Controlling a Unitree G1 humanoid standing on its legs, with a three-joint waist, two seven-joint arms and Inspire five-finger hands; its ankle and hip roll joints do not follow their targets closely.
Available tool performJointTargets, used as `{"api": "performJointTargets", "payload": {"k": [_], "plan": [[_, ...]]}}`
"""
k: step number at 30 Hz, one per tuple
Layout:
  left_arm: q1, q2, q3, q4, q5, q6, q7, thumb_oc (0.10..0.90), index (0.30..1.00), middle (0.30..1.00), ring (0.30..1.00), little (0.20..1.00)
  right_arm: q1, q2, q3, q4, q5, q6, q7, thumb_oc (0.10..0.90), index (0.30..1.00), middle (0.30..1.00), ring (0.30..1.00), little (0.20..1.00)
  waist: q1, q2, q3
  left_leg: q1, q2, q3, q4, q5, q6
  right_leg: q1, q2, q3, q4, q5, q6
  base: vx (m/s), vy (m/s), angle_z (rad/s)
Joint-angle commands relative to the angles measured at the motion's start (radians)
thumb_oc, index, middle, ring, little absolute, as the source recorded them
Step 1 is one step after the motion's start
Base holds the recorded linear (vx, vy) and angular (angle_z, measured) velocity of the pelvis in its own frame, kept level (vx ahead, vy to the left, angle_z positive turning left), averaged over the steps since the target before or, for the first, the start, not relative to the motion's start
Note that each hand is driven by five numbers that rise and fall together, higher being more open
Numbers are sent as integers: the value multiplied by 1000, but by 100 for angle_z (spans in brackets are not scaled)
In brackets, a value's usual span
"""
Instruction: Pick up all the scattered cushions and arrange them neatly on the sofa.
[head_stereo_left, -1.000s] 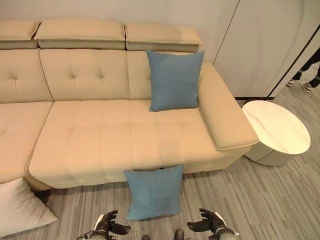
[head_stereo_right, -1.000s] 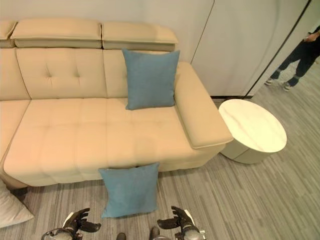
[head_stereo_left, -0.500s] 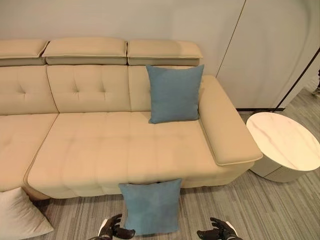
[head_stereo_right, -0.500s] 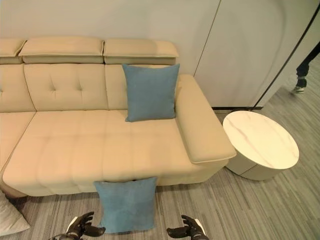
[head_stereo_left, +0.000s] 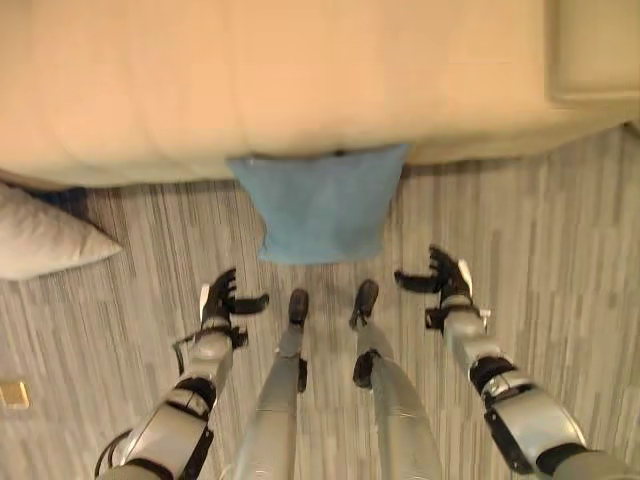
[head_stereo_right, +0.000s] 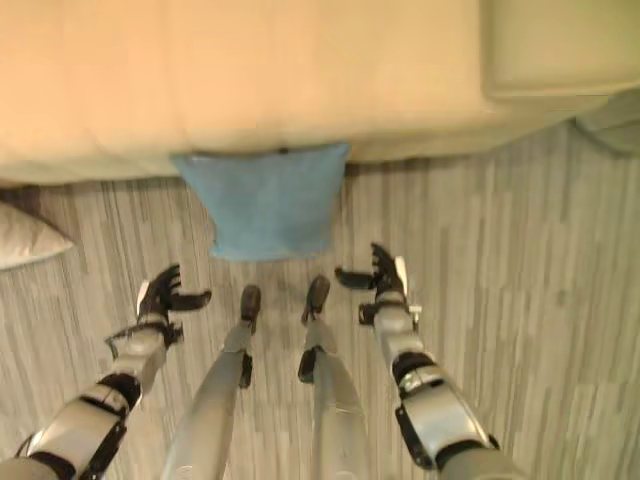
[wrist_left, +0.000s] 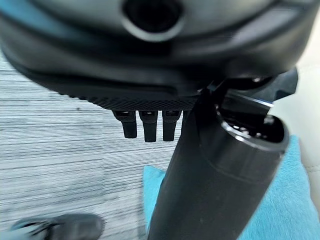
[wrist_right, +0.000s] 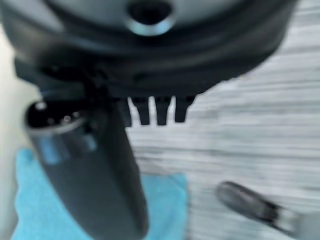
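Note:
A blue cushion (head_stereo_left: 318, 204) leans on the grey striped floor against the front of the beige sofa (head_stereo_left: 280, 80). Its blue cloth shows again past each thumb, as the cushion (wrist_left: 280, 210) in the left wrist view and the cushion (wrist_right: 45, 210) in the right wrist view. My left hand (head_stereo_left: 219, 300) hovers open over the floor to the cushion's lower left. My right hand (head_stereo_left: 446, 280) hovers open to its lower right. Both hands are empty and apart from the cushion, with thumbs turned inward. A white cushion (head_stereo_left: 40, 237) lies on the floor at the far left.
The sofa's armrest (head_stereo_left: 595, 45) sits at the upper right, with a strip of bare floor beside it. A small yellow patch (head_stereo_left: 13, 393) marks the floor at the far left.
The camera has tipped steeply down, so the sofa back, the upper blue cushion and most of the round table have left the view. Both arms now reach forward on either side of the floor cushion.

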Motion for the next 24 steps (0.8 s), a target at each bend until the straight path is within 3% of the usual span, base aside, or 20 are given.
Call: {"api": "performJointTargets", "payload": {"k": [1,5,12,17,21,22,23,24], "plan": [[-103,61,-1,-32,-21,-102,79,800,900,900,900,900,-25,-68,26,-71,58,-92,-84,800,900,900,900,900,-6,19,-83,-47,-26,-6,-56,3,-35,-23,-44,43,102,-122,114,-32,13,9],[-259,121,-35,-65,-24,-113,103,800,900,900,900,900,-187,-114,59,-116,78,-123,-118,800,900,900,900,900,-18,15,-70,-199,-29,-8,-19,-6,-25,-175,-41,69,136,-117,129,-45,12,3],[-348,132,-62,-96,-12,-110,123,800,900,900,900,900,-294,-129,97,-177,91,-145,-123,800,900,900,900,900,-32,16,-75,-334,-30,-16,61,-31,-18,-297,-43,78,212,-145,129,16,-6,1],[-386,90,-76,-160,-36,-113,125,800,900,900,900,900,-346,-92,131,-211,119,-147,-99,800,900,900,900,900,-32,21,-83,-390,-33,-24,89,-42,-15,-348,-43,79,238,-165,125,33,-13,9],[-399,17,-80,-254,-70,-135,135,800,900,900,900,900,-373,-13,152,-258,165,-164,-71,800,900,900,900,900,-22,25,-88,-402,-36,-29,90,-40,-17,-362,-43,75,244,-172,123,9,-4,3],[-391,-19,-85,-308,-66,-140,142,800,900,900,900,900,-375,33,167,-281,163,-166,-60,704,756,756,756,756,-17,28,-91,-403,-39,-32,93,-39,-16,-364,-42,72,250,-174,121,0,0,0],[-390,-39,-87,-339,-70,-146,144,668,702,702,702,702,-376,55,177,-294,165,-169,-53,533,500,500,500,500,-15,28,-93,-403,-42,-33,93,-39,-16,-364,-41,71,252,-175,120,0,0,0],[-391,-60,-86,-369,-71,-153,147,400,300,300,300,300,-372,77,180,-306,169,-172,-45,400,300,300,300,300,-13,29,-96,-401,-43,-35,93,-39,-17,-361,-41,70,251,-176,120,-6,-7,4]]}}
